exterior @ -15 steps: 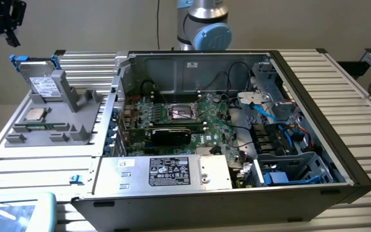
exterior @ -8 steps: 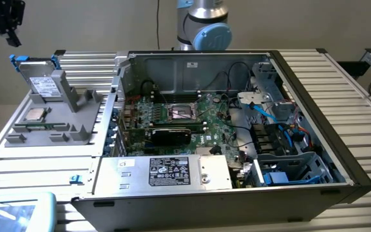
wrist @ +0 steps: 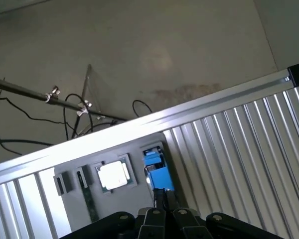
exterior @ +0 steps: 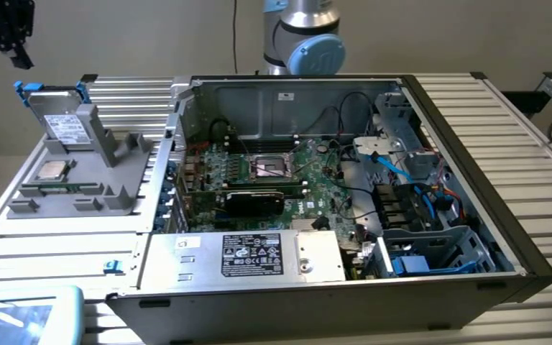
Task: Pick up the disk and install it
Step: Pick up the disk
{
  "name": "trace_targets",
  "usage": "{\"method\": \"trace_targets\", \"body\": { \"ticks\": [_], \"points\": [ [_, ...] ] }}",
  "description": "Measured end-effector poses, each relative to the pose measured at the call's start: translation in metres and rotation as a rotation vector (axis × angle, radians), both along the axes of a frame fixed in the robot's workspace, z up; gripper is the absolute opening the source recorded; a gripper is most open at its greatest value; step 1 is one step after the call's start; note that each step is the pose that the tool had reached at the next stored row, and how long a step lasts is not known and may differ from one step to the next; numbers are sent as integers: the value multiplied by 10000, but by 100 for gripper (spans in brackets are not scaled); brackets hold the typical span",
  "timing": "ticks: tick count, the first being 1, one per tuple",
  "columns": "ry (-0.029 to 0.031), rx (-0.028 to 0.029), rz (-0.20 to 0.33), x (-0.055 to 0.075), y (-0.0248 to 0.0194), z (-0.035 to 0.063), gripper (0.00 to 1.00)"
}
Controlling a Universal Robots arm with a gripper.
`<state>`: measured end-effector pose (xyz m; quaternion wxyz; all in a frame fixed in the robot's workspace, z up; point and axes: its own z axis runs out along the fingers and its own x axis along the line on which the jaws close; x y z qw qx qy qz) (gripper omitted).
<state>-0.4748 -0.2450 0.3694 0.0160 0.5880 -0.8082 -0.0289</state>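
Showed a ribbed metal worktop (exterior: 535, 144) bearing an open computer case (exterior: 353, 309), side panel off, with the motherboard (exterior: 276, 180), loose cables (exterior: 420, 188) and a large silver box with a black label (exterior: 256, 255) laid bare. Placed a grey holder (exterior: 123, 194) just beside the case, at the exterior view's left. Found the disk (exterior: 65, 128) standing upright in that holder, white label facing out, its blue carrier bracket (exterior: 51, 88) rising above the top edge. Not yet picked up, not yet in the case. Set a small square silver chip (exterior: 51, 171) flat on the holder, near the foot of the disk. Put the arm (exterior: 300, 39), silver with a pale blue joint, behind the case's far wall. Hung the claw (wrist: 164, 198) high over the holder, fingers pressed together, closed on nothing. Looked down in the wrist view past those closed fingers onto the blue top of the disk, with the bright chip close beside it. Left clear air between claw and disk in the exterior view.
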Motion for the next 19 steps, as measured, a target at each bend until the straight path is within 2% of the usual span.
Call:
{"method": "trace_targets", "body": {
  "ticks": [3, 7, 19],
  "points": [
    [-2, 123, 517, 0, 0, -5, 11],
    [-9, 236, 1242, 0, 0, -12, 11],
    [-43, 370, 3362, 0, 0, -20, 11]
  ]
}}
